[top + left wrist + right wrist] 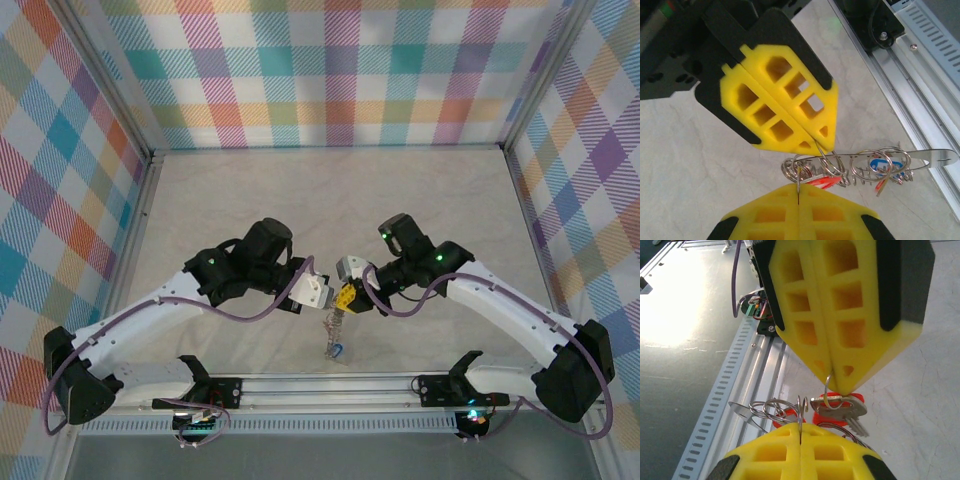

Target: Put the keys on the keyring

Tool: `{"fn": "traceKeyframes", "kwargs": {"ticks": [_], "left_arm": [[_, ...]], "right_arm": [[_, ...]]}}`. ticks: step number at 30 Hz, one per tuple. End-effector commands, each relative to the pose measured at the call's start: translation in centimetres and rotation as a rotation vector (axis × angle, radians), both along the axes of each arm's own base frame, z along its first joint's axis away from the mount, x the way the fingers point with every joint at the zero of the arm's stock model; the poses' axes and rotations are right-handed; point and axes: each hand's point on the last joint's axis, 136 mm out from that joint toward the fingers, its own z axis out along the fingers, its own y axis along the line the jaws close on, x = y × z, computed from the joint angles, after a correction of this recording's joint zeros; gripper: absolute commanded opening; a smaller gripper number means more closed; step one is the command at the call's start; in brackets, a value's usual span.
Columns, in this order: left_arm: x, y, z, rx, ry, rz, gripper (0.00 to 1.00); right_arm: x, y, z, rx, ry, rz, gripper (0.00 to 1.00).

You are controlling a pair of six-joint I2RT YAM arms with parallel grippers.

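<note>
The left gripper (798, 194) is fully closed, its yellow fingers (765, 220) pressed flat together, with a strand of the keyring (840, 167) nipped in the seam between their tips. The right gripper (800, 432) is closed just as tightly and meets it tip to tip from the opposite side, with another turn of the same wire caught at its point. The keyring's silver coils bunch in the narrow gap between the two pairs of tips and then trail off to one side of the jaws. From above, the loose end hangs below the pinch toward the near edge of the table (420, 200). Some of the keys (840, 409) sit on the wire near the tips. Red heads lie just beside the jaws, and a blue-headed key (881, 165) lies farther along the coils, away from the grip. A flat silver strip (935, 157) juts out past the last coil; whether it is a clasp or a key blade cannot be told. The blocky yellow fingers crowd the pinch from both sides and hide where each strand runs inside the seams. Beneath the trailing coils runs the slotted aluminium rail (925, 100). Beyond the jaws there are a purple cable (735, 285) and a small circuit board (756, 310).
</note>
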Motion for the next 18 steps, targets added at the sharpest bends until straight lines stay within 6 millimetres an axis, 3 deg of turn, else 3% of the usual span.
{"fn": "traceKeyframes", "kwargs": {"ticks": [1,18], "left_arm": [[-0.92,0.03,-0.59,0.023,0.005,-0.049,0.00],[-1.53,-0.80,-0.14,-0.002,0.006,-0.080,0.00]], "right_arm": [[-0.27,0.75,2.47,0.083,-0.037,0.046,0.00],[0.06,1.26,2.42,0.088,-0.015,0.042,0.00]]}}
